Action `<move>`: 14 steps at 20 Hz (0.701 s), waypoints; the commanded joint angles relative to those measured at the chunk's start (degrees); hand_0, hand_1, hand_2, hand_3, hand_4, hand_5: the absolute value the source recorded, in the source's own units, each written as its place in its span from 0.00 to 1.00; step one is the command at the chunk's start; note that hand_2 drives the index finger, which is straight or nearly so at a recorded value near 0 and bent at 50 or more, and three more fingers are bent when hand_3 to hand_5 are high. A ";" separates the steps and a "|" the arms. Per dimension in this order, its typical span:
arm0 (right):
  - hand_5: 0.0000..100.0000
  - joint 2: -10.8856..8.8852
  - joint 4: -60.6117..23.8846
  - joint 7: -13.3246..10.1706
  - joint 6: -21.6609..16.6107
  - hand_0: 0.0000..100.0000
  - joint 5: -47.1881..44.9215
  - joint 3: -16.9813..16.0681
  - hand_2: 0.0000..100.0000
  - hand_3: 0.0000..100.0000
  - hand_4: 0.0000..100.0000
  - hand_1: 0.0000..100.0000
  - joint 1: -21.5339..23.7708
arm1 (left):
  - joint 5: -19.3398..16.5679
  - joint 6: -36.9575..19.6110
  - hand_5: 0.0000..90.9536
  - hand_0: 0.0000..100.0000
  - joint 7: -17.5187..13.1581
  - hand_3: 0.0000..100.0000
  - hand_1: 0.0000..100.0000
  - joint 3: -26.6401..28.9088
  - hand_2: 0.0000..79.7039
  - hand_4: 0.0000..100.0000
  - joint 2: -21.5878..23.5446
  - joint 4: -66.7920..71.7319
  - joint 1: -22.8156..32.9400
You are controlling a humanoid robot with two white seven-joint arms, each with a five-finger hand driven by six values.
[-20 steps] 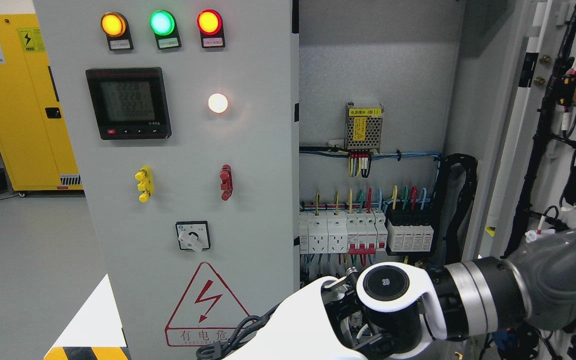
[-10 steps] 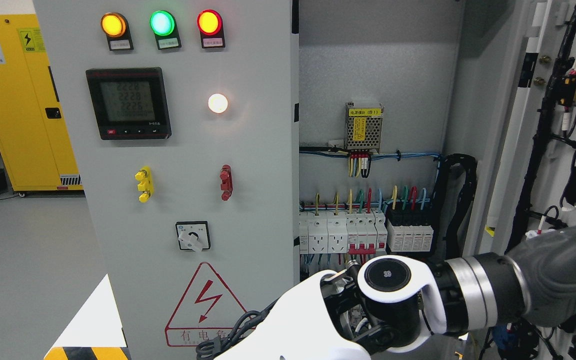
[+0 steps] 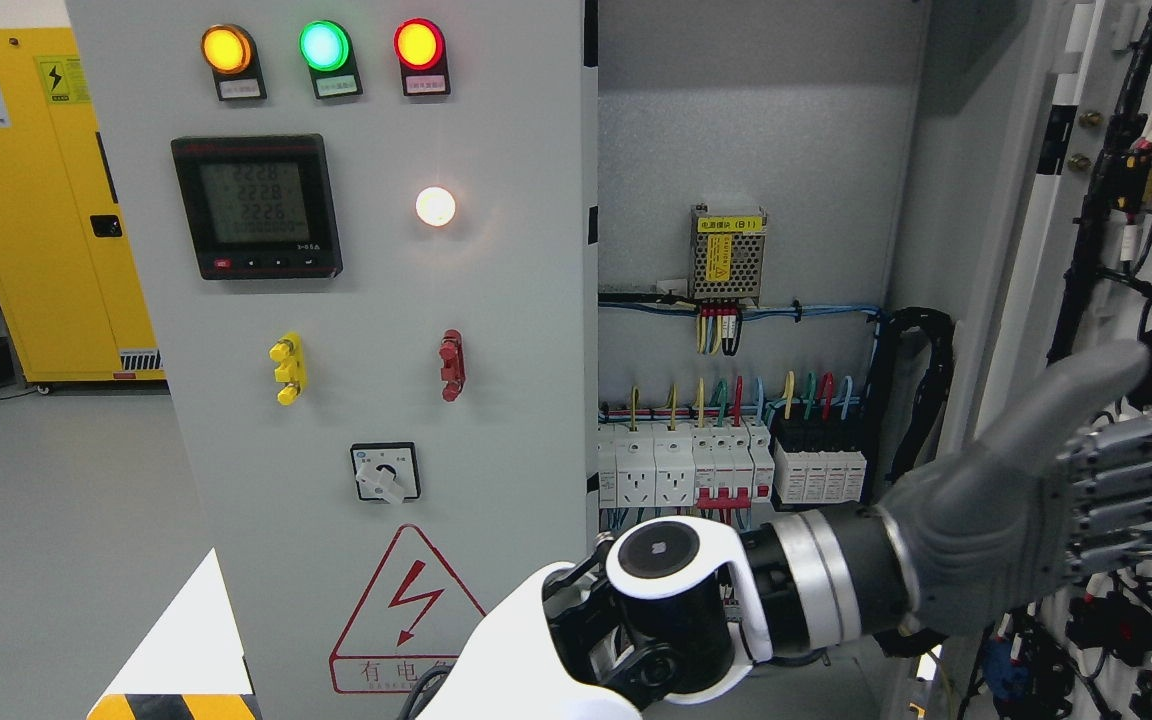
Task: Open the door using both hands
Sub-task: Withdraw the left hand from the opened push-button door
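The cabinet's left door [image 3: 376, 300] is closed and carries indicator lamps, a meter and a rotary switch. Its right door [image 3: 1026, 200] is swung wide, its inner face with black wiring showing at the far right. My left arm rises from the bottom edge and reaches across to the right. My grey left hand [image 3: 1136, 470] hangs in front of that inner face, open, with straight fingers [image 3: 1126, 490] pointing right and the thumb [image 3: 1086, 390] raised. It holds nothing. Whether it touches the door is unclear.
Inside the cabinet sit a power supply [image 3: 728, 255], rows of breakers [image 3: 726, 465] and coloured wires. A yellow safety cabinet [image 3: 46, 200] stands at the far left on the grey floor. A black and yellow striped corner [image 3: 171, 705] shows at the bottom left.
My left wrist joint has drawn back to the left and slightly down. The hand, earlier past the right edge, now shows with its fingers stretched out. The door looks unmoved.
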 commanded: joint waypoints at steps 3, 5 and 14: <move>0.00 -0.04 0.00 0.04 0.01 0.20 0.00 -0.19 0.00 0.00 0.00 0.12 -0.06 | -9.00 -1.09 0.00 0.00 -0.05 0.00 0.00 9.80 0.00 0.00 14.94 -10.70 21.77; 0.00 -0.05 0.00 0.04 0.01 0.20 -0.09 -0.19 0.00 0.00 0.00 0.12 0.03 | -12.69 -2.49 0.00 0.00 -0.31 0.00 0.00 10.42 0.00 0.00 16.43 -10.61 28.45; 0.00 -0.05 0.00 0.04 0.01 0.20 0.00 -0.19 0.00 0.00 0.00 0.12 -0.06 | -26.85 -23.72 0.00 0.00 -6.38 0.00 0.00 10.86 0.00 0.00 21.62 1.83 59.49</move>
